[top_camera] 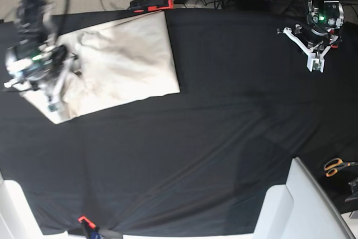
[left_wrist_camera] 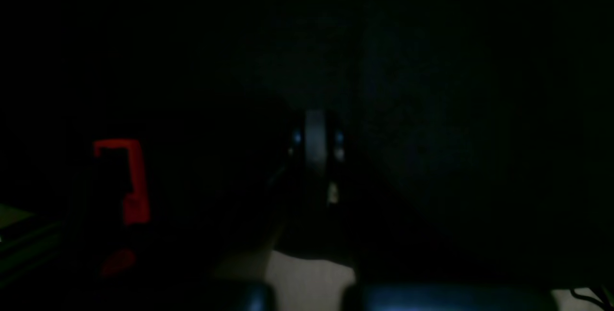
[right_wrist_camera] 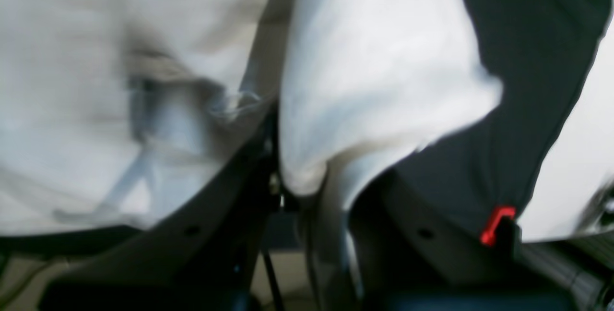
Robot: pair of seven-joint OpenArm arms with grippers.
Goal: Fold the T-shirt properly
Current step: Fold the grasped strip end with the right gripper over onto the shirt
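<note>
The cream T-shirt [top_camera: 128,65] lies at the back left of the black table cloth [top_camera: 212,138], folded into a rough rectangle with a bunched near-left corner. My right gripper [top_camera: 54,103] sits at that corner. In the right wrist view a fold of the T-shirt [right_wrist_camera: 383,61] is pinched between the fingers of the right gripper [right_wrist_camera: 300,191], which is shut on it. My left gripper [top_camera: 318,65] hangs far off at the back right over bare black cloth, shut and holding nothing. The left wrist view is almost black, and the left gripper [left_wrist_camera: 316,157] shows there only faintly.
A red clamp [top_camera: 152,4] holds the cloth at the back edge beside the shirt, and another red clamp [top_camera: 84,220] is at the front left. Orange-handled scissors [top_camera: 337,165] lie at the right edge. A white panel [top_camera: 302,205] rises at the front right.
</note>
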